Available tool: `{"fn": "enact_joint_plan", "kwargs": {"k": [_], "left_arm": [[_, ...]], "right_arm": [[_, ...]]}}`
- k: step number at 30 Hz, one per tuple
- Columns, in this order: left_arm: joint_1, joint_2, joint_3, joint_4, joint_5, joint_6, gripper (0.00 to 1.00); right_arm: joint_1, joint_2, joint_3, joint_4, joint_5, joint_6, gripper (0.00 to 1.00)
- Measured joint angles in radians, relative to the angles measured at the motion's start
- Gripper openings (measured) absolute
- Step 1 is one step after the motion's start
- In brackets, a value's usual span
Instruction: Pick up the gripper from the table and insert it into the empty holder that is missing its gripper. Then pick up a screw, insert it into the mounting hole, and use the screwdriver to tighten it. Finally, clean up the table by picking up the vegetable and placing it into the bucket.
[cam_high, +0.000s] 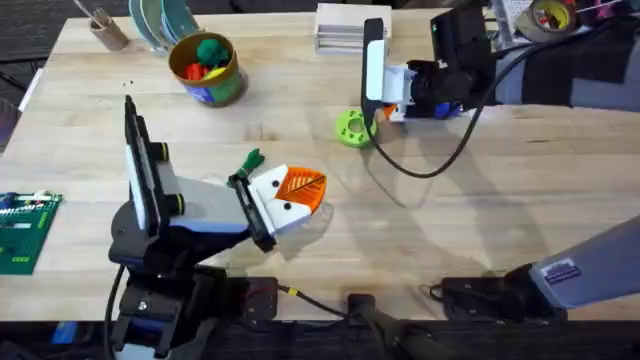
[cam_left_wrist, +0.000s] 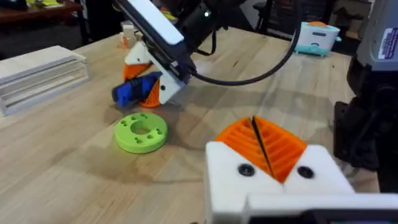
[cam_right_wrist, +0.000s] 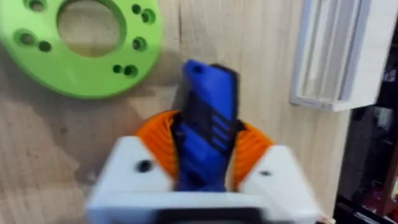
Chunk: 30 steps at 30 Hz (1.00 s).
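Blue plastic is what I am seeing first: the screwdriver (cam_right_wrist: 205, 124) is sitting clamped between the orange ribbed pads (cam_right_wrist: 252, 146) of my right pincer (cam_high: 392, 108), with its body poking out past the fingertips. In the overhead view that pincer is hanging at about one o'clock from the counter's (cam_high: 480, 210) middle, low over the wood. Just beside it, toward seven o'clock, a green disc (cam_high: 352, 128) with a big centre hole and small holes around it is lying flat on the counter; the left wrist view is showing the disc (cam_left_wrist: 141, 132) close in front of the blue tool (cam_left_wrist: 134, 90).

My left pincer (cam_high: 300, 190) is sitting near the counter's middle with its orange pads (cam_left_wrist: 264, 144) pressed together, only a thin dark line showing between them. Right at its nine o'clock side, a dark green jagged leafy top, the vegetable (cam_high: 250, 161), is peeking out beside the white finger mount; I cannot tell whether it is touching the arm.

Farther out, at about eleven o'clock, the bucket (cam_high: 207, 68) is standing upright with red and green toys inside. A white slatted block (cam_high: 343, 28) is resting at twelve o'clock near the far edge, and a green circuit board (cam_high: 22, 230) is lying at nine o'clock on the left edge.
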Motion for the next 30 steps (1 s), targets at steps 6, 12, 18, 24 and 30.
{"fn": "enact_joint_plan", "kwargs": {"k": [6,12,18,24,30], "left_arm": [[0.000,0.000,0.000,0.000,0.000,0.000,0.008],[0.000,0.000,0.000,0.000,0.000,0.000,0.008],[0.000,0.000,0.000,0.000,0.000,0.000,0.008],[0.000,0.000,0.000,0.000,0.000,0.002,0.389],[0.000,0.000,0.000,0.000,0.000,0.000,0.990]], "right_arm": [[-0.005,-0.001,0.025,0.025,0.005,-0.002,0.986],[-0.001,-0.003,0.025,0.019,0.008,0.018,0.991],[0.013,-0.031,0.018,-0.008,0.009,0.118,0.993],[0.017,-0.154,0.014,-0.012,0.009,0.312,0.990],[0.017,-0.318,0.014,-0.009,0.008,0.511,0.993]]}}
